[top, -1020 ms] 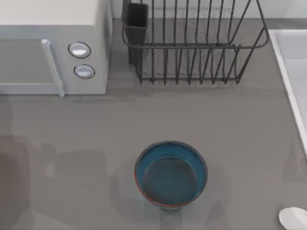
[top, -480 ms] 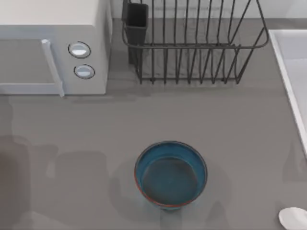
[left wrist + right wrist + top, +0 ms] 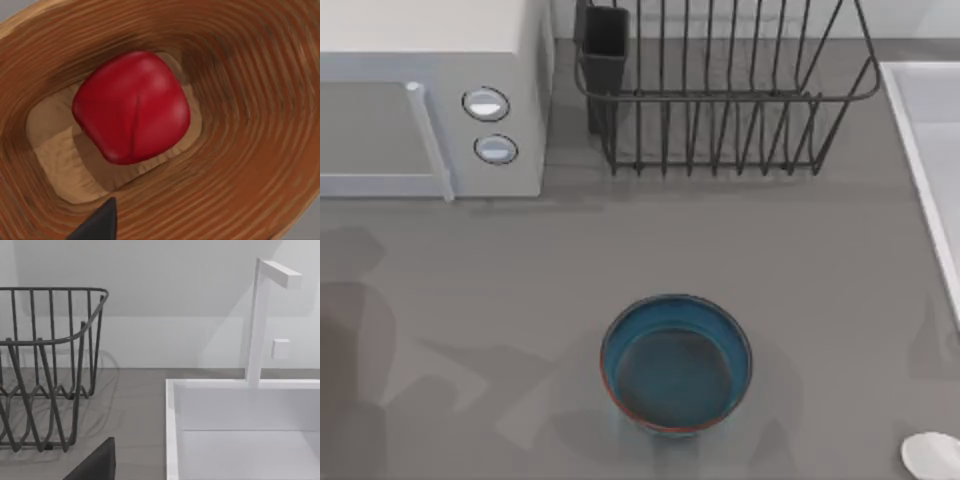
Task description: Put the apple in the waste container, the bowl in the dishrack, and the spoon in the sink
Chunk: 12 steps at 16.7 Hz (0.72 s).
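The red apple [image 3: 131, 107] lies on the floor of the brown ribbed waste container [image 3: 250, 125], free of any finger. One dark fingertip [image 3: 97, 226] of my left gripper hangs above it, open. On the table's near middle stands the blue bowl [image 3: 676, 364], upright. The white spoon [image 3: 932, 455] lies at the near right corner. At the back stands the dishrack [image 3: 720, 96], with the sink [image 3: 912, 150] along the right edge. My right gripper, one fingertip [image 3: 97, 465] showing, is open and looks at the dishrack [image 3: 55, 288] and sink [image 3: 172, 430].
A white microwave [image 3: 430, 100] with two round knobs fills the back left. A dark cutlery cup [image 3: 606, 45] sits at the dishrack's left corner. A white faucet [image 3: 256, 325] rises behind the sink. Bare grey table lies between bowl and dishrack.
Shadows on the left of the table have shifted and spread. The bowl and the spoon have not moved.
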Motion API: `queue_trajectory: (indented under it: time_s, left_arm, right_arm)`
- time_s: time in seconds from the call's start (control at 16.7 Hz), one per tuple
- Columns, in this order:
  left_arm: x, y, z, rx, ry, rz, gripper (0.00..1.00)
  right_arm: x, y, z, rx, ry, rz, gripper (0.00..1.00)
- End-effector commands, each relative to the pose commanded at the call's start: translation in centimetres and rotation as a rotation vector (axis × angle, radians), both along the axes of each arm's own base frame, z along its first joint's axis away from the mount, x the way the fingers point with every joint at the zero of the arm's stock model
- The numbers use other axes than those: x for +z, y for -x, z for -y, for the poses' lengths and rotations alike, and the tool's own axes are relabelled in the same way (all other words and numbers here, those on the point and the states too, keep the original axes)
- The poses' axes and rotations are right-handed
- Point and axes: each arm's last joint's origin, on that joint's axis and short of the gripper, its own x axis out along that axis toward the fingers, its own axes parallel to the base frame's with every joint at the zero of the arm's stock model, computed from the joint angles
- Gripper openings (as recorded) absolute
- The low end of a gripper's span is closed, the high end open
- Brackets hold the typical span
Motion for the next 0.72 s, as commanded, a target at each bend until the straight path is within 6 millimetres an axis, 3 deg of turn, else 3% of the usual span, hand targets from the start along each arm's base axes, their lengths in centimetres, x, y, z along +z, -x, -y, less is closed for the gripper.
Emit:
queue_trajectory:
  time_s: [0.18, 0.42, 0.72]
  left_arm:
    - [-0.1, 3.9, 1.6, -0.210, -0.158, 0.202, 1.00]
    - [-2.1, 8.4, 3.2, -0.460, -0.429, 0.482, 1.00]
    - [-5.2, 10.6, 4.3, -0.641, -0.766, 0.780, 1.00]
  right_arm:
    - [0.0, 0.0, 0.0, 0.000, 0.000, 0.000, 1.00]
    - [0.0, 0.0, 0.0, 0.000, 0.000, 0.000, 1.00]
    - [0.0, 0.0, 0.0, 0.000, 0.000, 0.000, 1.00]
